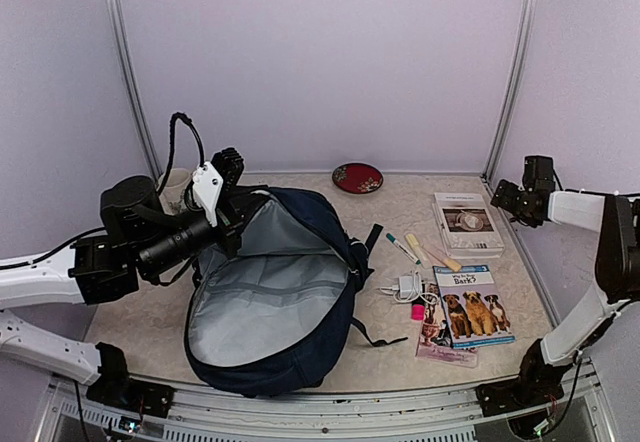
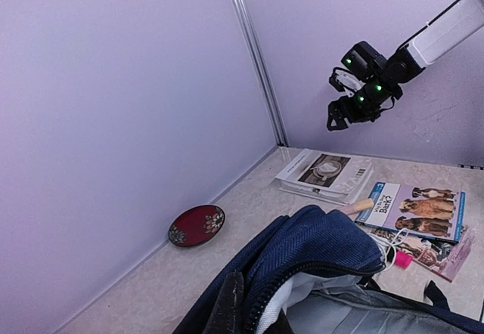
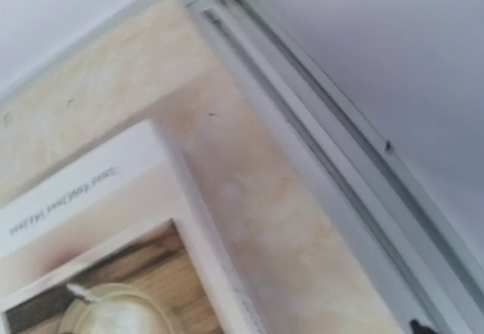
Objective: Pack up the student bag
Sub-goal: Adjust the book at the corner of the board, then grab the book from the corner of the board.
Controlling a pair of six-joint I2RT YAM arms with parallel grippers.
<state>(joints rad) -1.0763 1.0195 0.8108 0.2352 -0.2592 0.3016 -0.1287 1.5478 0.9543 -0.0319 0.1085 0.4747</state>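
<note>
The student bag [image 1: 300,347], navy blue with a light grey lining, lies unzipped in the middle of the table, its mouth gaping upward. My left gripper [image 1: 230,170] is at the bag's far left rim and shut on the fabric there. The left wrist view shows the raised navy edge and zipper of the bag [image 2: 318,243] just past my fingers. My right gripper [image 1: 512,202] hovers above the right side of the white book [image 1: 465,220] with its jaws apart and nothing between them. The left wrist view also catches the right gripper [image 2: 338,101] in the air.
Right of the bag lie a dog-cover book [image 1: 475,307], pens [image 1: 403,247], a white charger with cable [image 1: 408,287] and a small pink item [image 1: 417,312]. A red dish [image 1: 357,177] sits by the back wall. A pale cup [image 1: 175,187] stands behind my left arm.
</note>
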